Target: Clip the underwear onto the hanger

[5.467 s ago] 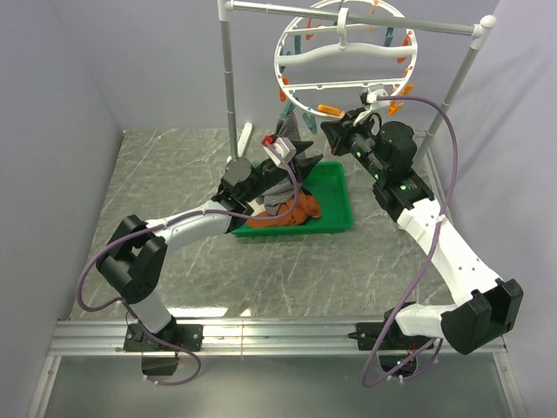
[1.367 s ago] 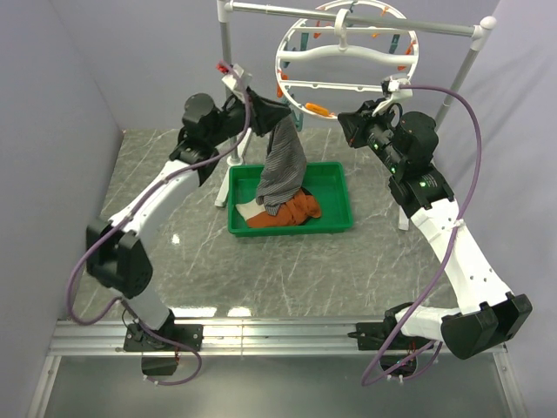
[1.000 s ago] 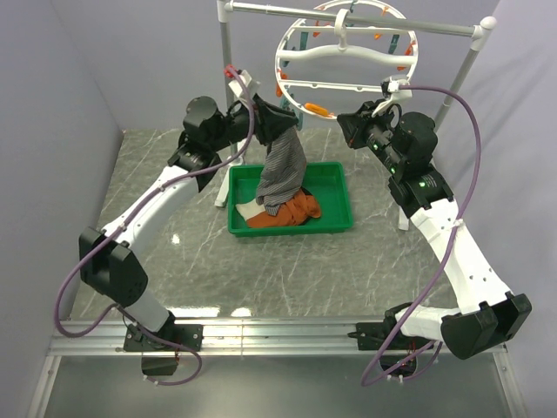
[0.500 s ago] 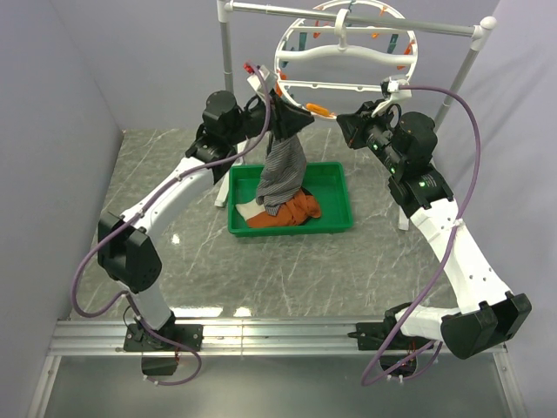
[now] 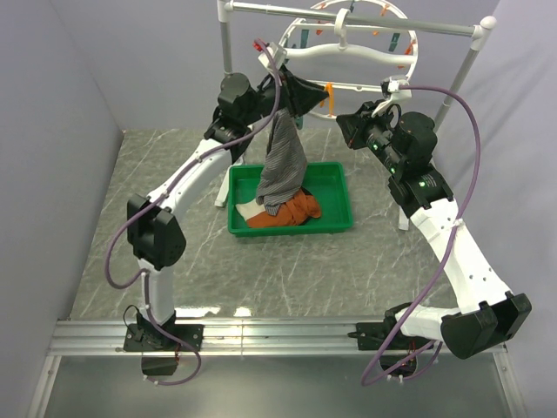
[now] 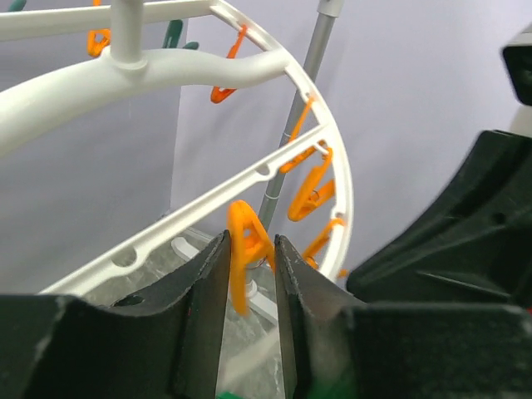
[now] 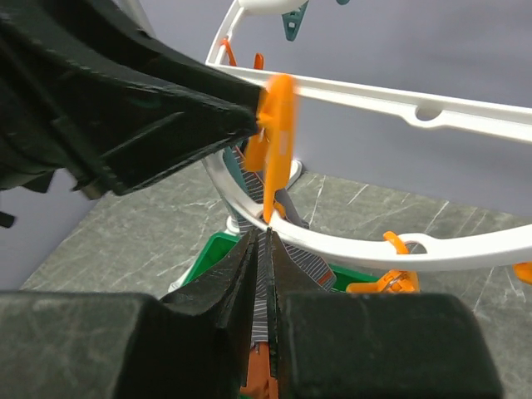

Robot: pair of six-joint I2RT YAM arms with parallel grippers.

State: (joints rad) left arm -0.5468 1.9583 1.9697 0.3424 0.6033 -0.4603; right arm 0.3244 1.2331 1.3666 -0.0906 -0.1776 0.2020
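Left gripper (image 6: 249, 249), partly open near grey striped soft-cloth boxer briefs (image 5: 280, 165) trailing into the green plastic tray (image 5: 335, 222), should push the cloth deep into the orange plastic clothespin (image 7: 278, 133) on the white ring-shaped plastic hanger (image 5: 348, 54) once the right gripper (image 7: 264, 237), jaws nearly closed just beneath it, opens that pin.

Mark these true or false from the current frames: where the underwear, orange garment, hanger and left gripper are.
1. The underwear hangs from the hanger, with its lower end in the green tray. True.
2. The orange garment is clipped to the hanger. False: it lies in the green tray.
3. The hanger hangs by its hook from the rack's top bar. True.
4. The left gripper sits down in the tray. False: it is up at the hanger, facing an orange clothespin.
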